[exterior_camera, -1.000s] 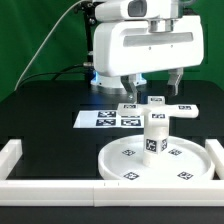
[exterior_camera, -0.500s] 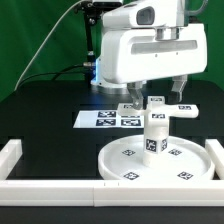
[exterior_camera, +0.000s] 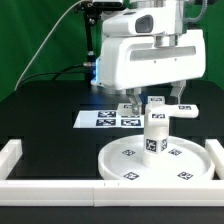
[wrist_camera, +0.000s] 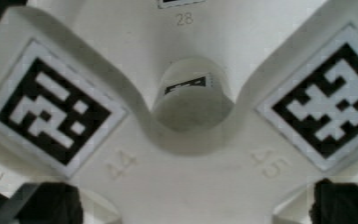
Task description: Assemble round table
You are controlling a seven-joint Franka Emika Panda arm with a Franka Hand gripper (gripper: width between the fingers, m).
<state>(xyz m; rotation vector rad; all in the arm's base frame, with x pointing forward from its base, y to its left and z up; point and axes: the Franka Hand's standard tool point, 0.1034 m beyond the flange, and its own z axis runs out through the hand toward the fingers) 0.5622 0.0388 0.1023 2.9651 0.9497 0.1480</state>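
The large round disc (exterior_camera: 130,165) lies flat at the front, toward the exterior view's right. The short cylindrical leg (exterior_camera: 155,137) stands upright on its middle. The X-shaped cross base (exterior_camera: 186,110) sits on top of the leg. My gripper (exterior_camera: 157,99) hangs just over the cross base, open, with one finger (exterior_camera: 133,103) on each side of it. In the wrist view the cross base (wrist_camera: 185,150) fills the picture, with a rounded notch between two tagged arms. My gripper (wrist_camera: 190,207) is spread wide, and its dark fingertips (wrist_camera: 39,205) show at the two corners.
The marker board (exterior_camera: 100,118) lies flat behind the disc, toward the exterior view's left. White rails run along the front (exterior_camera: 50,190), the exterior view's left (exterior_camera: 10,152) and the exterior view's right (exterior_camera: 215,150). The robot's base stands behind.
My gripper has moved down and a little toward the exterior view's right, so its fingers now flank the cross base. The disc, leg and cross base have not moved.
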